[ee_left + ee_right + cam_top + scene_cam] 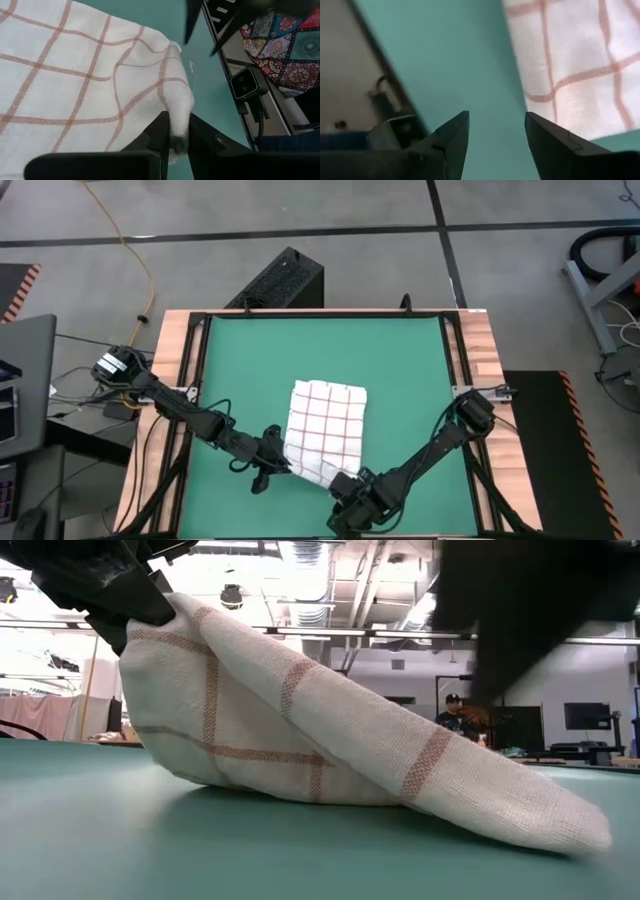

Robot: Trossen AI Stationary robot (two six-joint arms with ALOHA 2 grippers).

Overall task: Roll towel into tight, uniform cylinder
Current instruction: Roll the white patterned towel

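My left gripper [176,136] is clamped on a near corner of the towel [325,430], which lies on the green mat [240,360] toward the near edge with that corner lifted clear. My right gripper [496,131] hangs with fingers apart and empty just beside the towel's other near corner, though how near the cloth it sits is hard to judge. To roll well, I should pinch that second corner level with the first, then turn both evenly.
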